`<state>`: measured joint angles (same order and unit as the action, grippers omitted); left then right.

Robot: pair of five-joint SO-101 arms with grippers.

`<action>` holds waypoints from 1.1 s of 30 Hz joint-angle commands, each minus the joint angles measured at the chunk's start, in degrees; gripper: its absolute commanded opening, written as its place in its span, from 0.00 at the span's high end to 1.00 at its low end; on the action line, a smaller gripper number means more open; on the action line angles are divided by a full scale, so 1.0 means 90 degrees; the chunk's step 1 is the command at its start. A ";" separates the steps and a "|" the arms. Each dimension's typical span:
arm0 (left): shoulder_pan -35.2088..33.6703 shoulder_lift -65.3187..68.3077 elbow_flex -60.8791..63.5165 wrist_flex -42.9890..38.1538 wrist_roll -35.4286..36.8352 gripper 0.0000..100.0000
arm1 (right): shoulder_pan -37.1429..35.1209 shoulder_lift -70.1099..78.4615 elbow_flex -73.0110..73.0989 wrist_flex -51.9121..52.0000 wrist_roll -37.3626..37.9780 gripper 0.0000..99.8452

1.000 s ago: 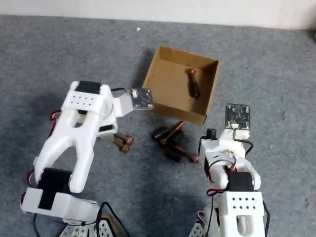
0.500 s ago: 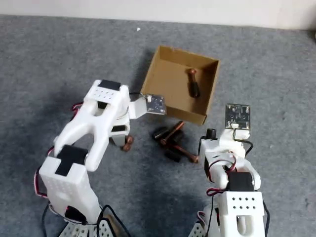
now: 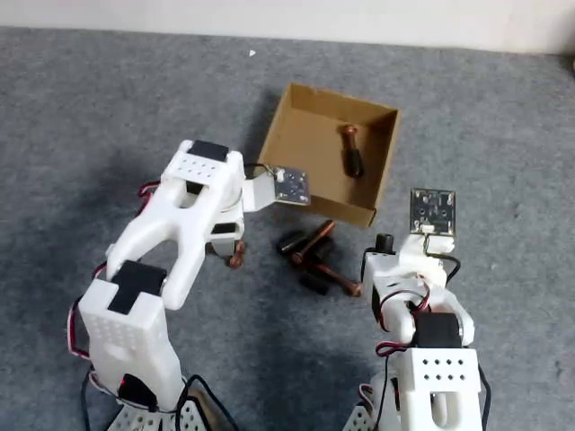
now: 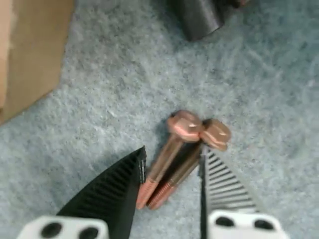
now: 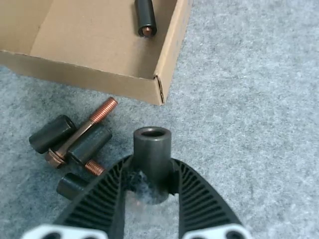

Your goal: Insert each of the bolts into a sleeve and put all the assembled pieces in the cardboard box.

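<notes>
A grey carpet-like cover lines the table (image 3: 108,90) where two white arms work side by side. The left gripper (image 4: 172,160) hangs low over the surface, its black fingers (image 4: 114,189) spread apart with two copper bolts (image 4: 174,149) lying side by side on the carpet between them, heads pointing away past the fingertips. The right gripper (image 5: 152,172) is clamped on a black sleeve (image 5: 152,144), which stands upright between its fingers with the open bore facing up. A loose heap (image 3: 314,256) of further sleeves and bolts lies on the carpet between the two pairs of fingers. Beyond both sets of fingertips sits the cardboard box (image 3: 310,148), holding one assembled piece (image 3: 353,153), a bolt seated in a sleeve.
</notes>
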<state>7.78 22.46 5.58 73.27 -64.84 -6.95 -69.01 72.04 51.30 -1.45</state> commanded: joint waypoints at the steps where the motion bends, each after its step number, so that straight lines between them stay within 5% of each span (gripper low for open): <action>1: 0.0083 -0.0210 -0.0210 -0.0088 -0.0059 0.84 | 0.0103 -0.0122 -0.0034 -0.0181 0.0000 1.00; 18: -0.0034 0.0298 -0.0190 -0.0781 -0.0049 0.85 | 0.0103 -0.0122 -0.0034 -0.0181 0.0000 1.00; 27: -0.0024 0.0376 -0.0151 -0.0703 0.0127 0.99 | 0.0103 -0.0122 -0.0024 -0.0181 0.0000 1.00; 33: -0.0024 -0.0357 -0.0142 -0.0107 0.0762 1.00 | 0.0093 -0.0122 -0.0024 -0.0181 0.0000 1.00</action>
<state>7.87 24.84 4.88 69.85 -61.05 -6.95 -69.01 72.04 51.30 -1.45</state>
